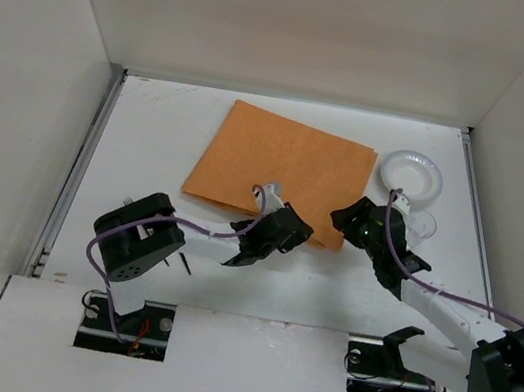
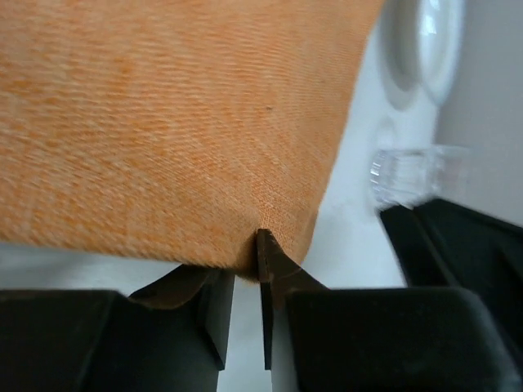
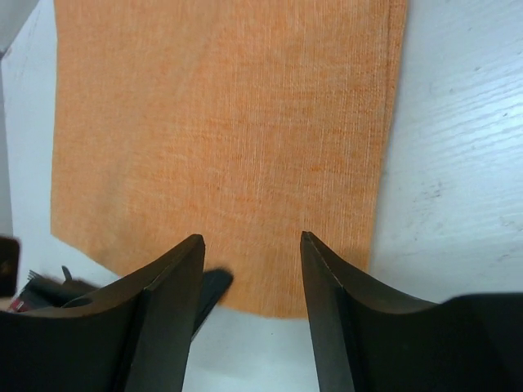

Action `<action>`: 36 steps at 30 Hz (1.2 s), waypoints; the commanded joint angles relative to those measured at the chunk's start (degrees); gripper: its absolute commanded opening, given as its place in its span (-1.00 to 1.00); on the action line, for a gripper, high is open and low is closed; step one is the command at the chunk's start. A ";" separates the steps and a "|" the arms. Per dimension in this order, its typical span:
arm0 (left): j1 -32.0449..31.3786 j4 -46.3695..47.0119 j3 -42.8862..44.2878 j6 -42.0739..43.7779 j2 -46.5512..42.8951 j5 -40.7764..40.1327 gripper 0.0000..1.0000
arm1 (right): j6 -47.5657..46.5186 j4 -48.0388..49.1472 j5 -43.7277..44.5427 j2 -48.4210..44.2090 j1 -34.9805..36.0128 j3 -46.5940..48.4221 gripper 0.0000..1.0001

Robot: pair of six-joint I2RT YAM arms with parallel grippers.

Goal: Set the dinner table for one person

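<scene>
The dinner table (image 1: 161,138) is lying flat and white across the middle of the overhead view. It is reaching from the arm bases at the near edge to the back wall, with most of its surface showing bare. An orange placemat (image 1: 284,159) is lying on it toward the back centre, turned slightly askew so its edges are not running parallel to the table's.

The left gripper (image 1: 264,196) is sitting at the placemat's near edge. In the left wrist view, its fingers (image 2: 274,265) are standing almost together with the cloth's edge (image 2: 245,245) pinched between them. The fabric is puckering upward at the pinch.

The right gripper (image 1: 348,216) is hanging over the placemat's near right corner. In the right wrist view, its fingers (image 3: 176,278) are standing well apart and gripping nothing, with the placemat (image 3: 229,122) spreading out beyond them and bare table (image 3: 458,163) showing to the right.

A white plate (image 1: 389,168) is resting on the table just beside the placemat's far right corner. A clear glass (image 1: 420,224) is sitting near it, closer to the arms and right next to the right arm's wrist. A thin grey rail (image 1: 86,155) is running along the table's left side, and white walls (image 1: 13,112) are enclosing everything.
</scene>
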 commanded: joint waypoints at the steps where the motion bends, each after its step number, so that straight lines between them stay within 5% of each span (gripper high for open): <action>1: -3.61 3.59 0.29 -2.82 -5.19 3.28 -0.65 | -1.40 0.70 1.23 -0.80 -1.42 0.44 0.14; 9: -5.72 3.51 -0.92 -0.20 -6.58 6.37 -0.27 | -3.33 -0.35 1.58 2.54 -3.09 1.41 0.23; 15: -2.66 -6.85 -7.78 8.93 -19.67 -3.02 -0.21 | -4.82 -1.06 3.52 2.01 -2.83 1.67 0.19; 22: 14.56 -21.27 -10.07 17.91 -30.67 -10.51 -0.07 | -5.35 -0.70 3.61 4.38 -2.39 2.99 0.16; 28: 29.41 -20.06 -14.81 18.26 -31.39 -6.13 0.00 | -7.02 -1.50 3.69 5.79 -0.46 4.84 0.27; 36: 37.43 -16.71 -18.86 18.26 -28.75 -5.15 -0.01 | -7.73 -4.13 4.92 8.60 2.17 5.46 0.32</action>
